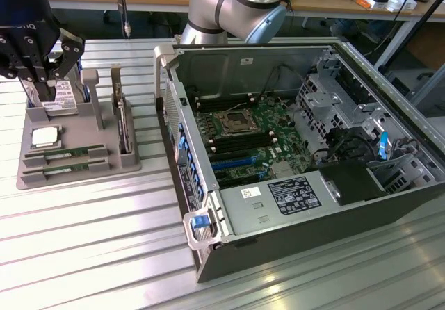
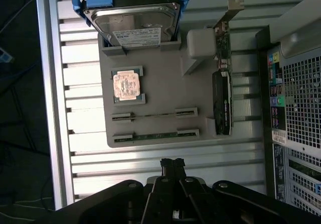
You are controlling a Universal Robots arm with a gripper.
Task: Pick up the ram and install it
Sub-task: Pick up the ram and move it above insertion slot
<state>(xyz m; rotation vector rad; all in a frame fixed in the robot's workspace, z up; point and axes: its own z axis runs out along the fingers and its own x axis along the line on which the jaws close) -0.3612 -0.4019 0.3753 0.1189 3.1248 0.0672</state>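
The ram (image 2: 153, 135), a long thin green circuit-board stick, stands on edge between grey end clips (image 2: 188, 132) along the grey plastic tray's (image 2: 160, 83) edge, beside a twin stick (image 2: 153, 116), presumably to leave its top free for pinching. The black gripper (image 2: 172, 162), clenched and empty, hovers above.
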